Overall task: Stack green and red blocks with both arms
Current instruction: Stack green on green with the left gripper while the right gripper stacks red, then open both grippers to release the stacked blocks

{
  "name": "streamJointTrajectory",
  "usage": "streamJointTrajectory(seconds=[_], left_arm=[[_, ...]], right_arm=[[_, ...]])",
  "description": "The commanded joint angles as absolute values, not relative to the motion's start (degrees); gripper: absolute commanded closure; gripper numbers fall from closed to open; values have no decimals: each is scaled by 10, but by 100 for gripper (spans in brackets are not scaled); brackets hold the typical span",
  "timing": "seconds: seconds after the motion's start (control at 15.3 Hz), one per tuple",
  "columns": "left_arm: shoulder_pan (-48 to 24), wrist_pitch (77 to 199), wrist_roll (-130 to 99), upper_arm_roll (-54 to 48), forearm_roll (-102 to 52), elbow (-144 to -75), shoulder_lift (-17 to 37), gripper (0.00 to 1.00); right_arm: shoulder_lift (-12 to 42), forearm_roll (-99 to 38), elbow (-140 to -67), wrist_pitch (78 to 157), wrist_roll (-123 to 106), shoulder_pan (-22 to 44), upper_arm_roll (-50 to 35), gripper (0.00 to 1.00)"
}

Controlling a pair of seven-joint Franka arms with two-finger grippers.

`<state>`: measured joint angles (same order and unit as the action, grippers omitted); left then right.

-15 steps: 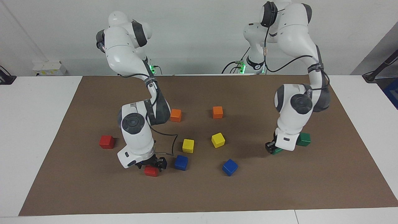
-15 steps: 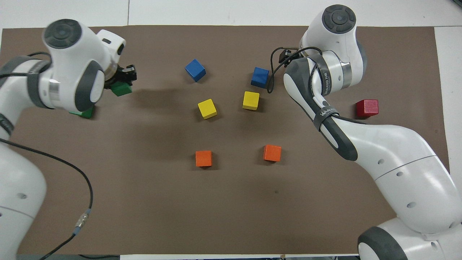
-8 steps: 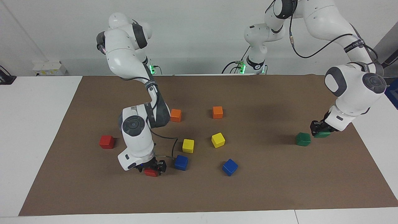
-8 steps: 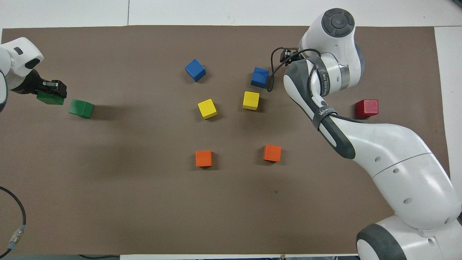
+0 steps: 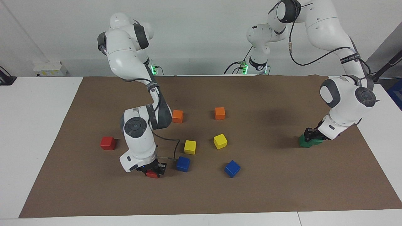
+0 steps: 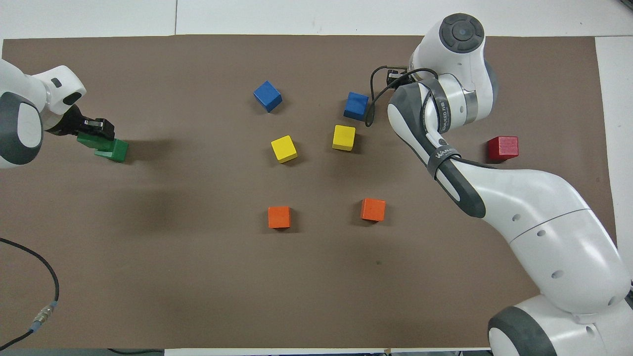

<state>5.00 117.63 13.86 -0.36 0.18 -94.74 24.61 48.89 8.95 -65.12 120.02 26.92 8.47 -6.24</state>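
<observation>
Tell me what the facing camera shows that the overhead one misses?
Only the facing view shows the small glossy red cube clamped in the right gripper; overhead, that arm hides both. Both views show the grey cable plug. Both show the left gripper holding one dark green cube over the other green cube, and the free red cube.

White wall (image 5: 194, 37) above brown-matted (image 5: 282, 194) white table (image 5: 31, 125).
</observation>
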Motion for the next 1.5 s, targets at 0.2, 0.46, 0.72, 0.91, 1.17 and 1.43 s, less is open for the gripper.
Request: streamJointTrajectory(seconds=[0.2, 0.46, 0.72, 0.91, 1.17, 1.43], left_arm=[[51, 1200, 151, -2, -10, -977, 233, 100], [50, 1199, 152, -2, -10, -983, 232, 100], [50, 1200, 158, -1, -10, -987, 231, 81], [51, 1199, 160, -1, -10, -989, 229, 58], [51, 1201, 166, -1, -10, -992, 229, 0], [52, 1198, 170, -1, -10, -991, 229, 0]], right_arm=[[396, 91, -686, 1071, 135, 28, -69, 100], [227, 66, -913, 1134, 45, -42, -69, 100], [157, 35, -1063, 1249, -19, -98, -69, 100], [144, 30, -1114, 1317, -51, -119, -69, 100], [142, 30, -1126, 1322, -40, -121, -69, 100], [142, 30, -1126, 1324, -40, -126, -69, 100]])
